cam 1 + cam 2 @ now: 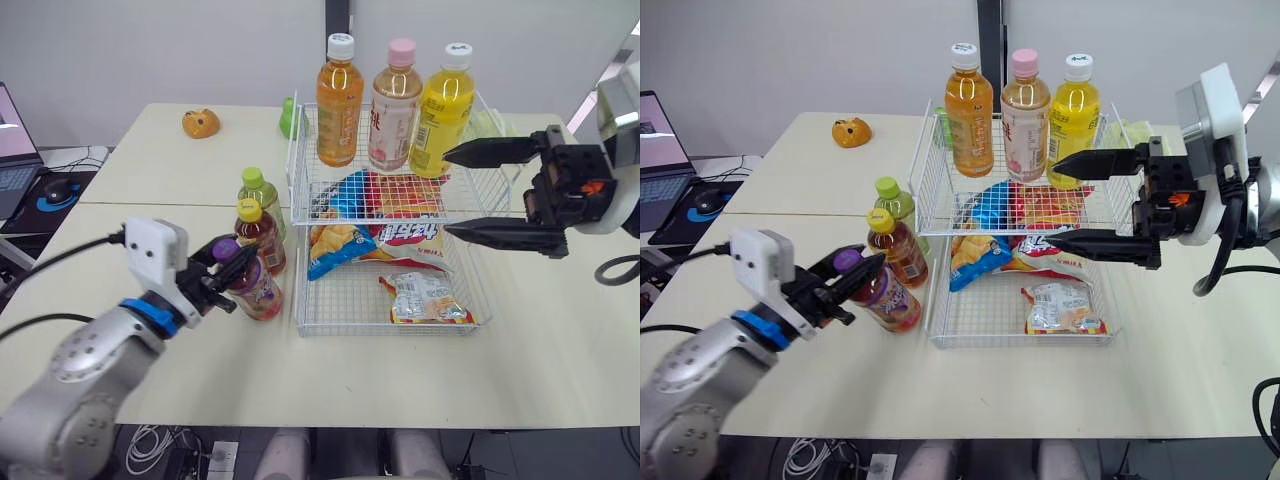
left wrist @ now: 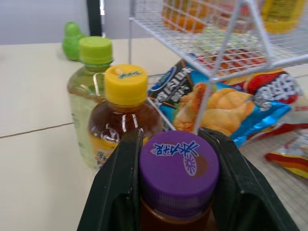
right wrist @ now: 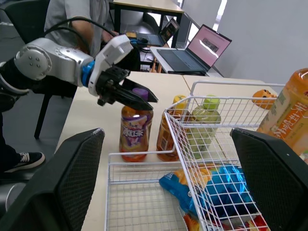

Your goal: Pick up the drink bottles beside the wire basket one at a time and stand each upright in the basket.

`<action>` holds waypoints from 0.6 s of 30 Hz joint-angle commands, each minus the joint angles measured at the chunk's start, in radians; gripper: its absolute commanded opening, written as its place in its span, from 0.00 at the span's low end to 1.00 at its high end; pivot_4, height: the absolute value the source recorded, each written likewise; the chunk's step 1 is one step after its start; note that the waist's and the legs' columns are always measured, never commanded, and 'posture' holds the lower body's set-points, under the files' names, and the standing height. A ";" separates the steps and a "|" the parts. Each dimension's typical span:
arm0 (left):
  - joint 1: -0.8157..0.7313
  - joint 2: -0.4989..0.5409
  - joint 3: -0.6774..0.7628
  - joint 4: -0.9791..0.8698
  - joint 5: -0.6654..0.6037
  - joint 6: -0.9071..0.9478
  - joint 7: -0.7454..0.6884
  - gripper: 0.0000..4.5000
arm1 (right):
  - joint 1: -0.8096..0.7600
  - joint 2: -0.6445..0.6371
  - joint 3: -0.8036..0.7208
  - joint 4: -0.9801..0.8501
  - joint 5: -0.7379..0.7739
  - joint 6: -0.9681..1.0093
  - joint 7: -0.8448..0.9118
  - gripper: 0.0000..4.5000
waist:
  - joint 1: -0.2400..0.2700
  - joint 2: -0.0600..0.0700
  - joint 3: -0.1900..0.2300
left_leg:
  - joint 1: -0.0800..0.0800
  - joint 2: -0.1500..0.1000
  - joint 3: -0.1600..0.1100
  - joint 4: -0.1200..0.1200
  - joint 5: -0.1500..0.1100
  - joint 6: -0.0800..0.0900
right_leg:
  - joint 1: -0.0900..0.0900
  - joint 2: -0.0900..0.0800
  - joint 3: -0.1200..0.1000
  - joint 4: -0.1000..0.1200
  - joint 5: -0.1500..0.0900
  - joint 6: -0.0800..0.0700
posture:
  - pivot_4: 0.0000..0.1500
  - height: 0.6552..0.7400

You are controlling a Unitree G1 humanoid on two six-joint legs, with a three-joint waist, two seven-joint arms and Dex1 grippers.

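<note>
The left jaws are closed around the neck of the purple-capped bottle (image 1: 255, 290), one finger (image 2: 118, 192) pressed against each side of its cap (image 2: 179, 163). That bottle stands on the worktop (image 1: 150, 170) just outside the left wall of the wire basket (image 1: 385, 331), near its front corner. Touching it or very nearly so, farther back along the same wall, is the yellow-capped bottle (image 1: 262, 240), and behind that the green-capped bottle (image 1: 262, 200); both are upright and untouched. Three bottles already stand upright in a row at the far end of the basket: an orange one (image 1: 339, 105), a pink-capped one (image 1: 395, 110) and a yellow one (image 1: 442, 115). Snack packets (image 1: 385, 235) lie across the basket floor (they take up most of its middle and front). The right jaws hang spread wide above the basket's right side, holding nothing.
</note>
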 commanded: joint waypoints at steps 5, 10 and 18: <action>-0.254 0.281 0.167 0.181 -0.297 0.052 -0.135 0.31 | -0.025 -0.037 -0.043 0.027 -0.022 -0.010 0.025 1.00 | 0.000 0.000 0.000 | 0.001 0.000 0.002 0.000 0.000 0.000 | 0.001 0.000 0.001 -0.002 0.000 0.000 | 1.00 1.00; -0.563 0.494 0.146 0.475 -0.480 0.141 -0.170 0.31 | 0.000 -0.050 -0.076 0.015 -0.013 -0.005 0.020 1.00 | -0.002 -0.001 0.002 | -0.003 0.001 0.000 -0.001 0.000 0.000 | -0.003 0.002 0.000 -0.001 0.001 0.000 | 1.00 1.00; -1.121 0.560 -0.177 0.833 -0.372 0.182 -0.373 0.31 | 0.070 -0.084 -0.149 -0.011 -0.001 0.010 0.003 1.00 | -0.009 -0.001 0.002 | -0.003 0.000 0.002 -0.001 0.000 0.000 | -0.004 0.002 0.001 0.000 0.001 0.001 | 1.00 1.00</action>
